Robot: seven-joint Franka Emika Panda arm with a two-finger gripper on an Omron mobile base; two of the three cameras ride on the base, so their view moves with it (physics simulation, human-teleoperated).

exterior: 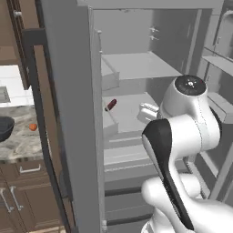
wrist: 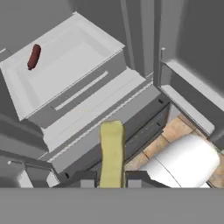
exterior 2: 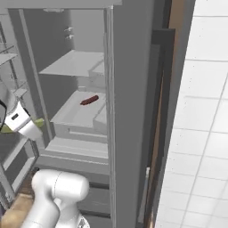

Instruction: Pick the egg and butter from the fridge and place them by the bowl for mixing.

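With the egg (exterior: 32, 127) already near the bowl (exterior: 5, 127), we've got the gripper (wrist: 111, 183) clamped on the butter (wrist: 111, 153), fridge (exterior: 132, 68) to counter left.

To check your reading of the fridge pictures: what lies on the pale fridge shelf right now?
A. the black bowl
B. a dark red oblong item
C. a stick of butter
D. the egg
B: the dark red oblong item lies alone on the fridge shelf, while the butter stands between the gripper fingertips.
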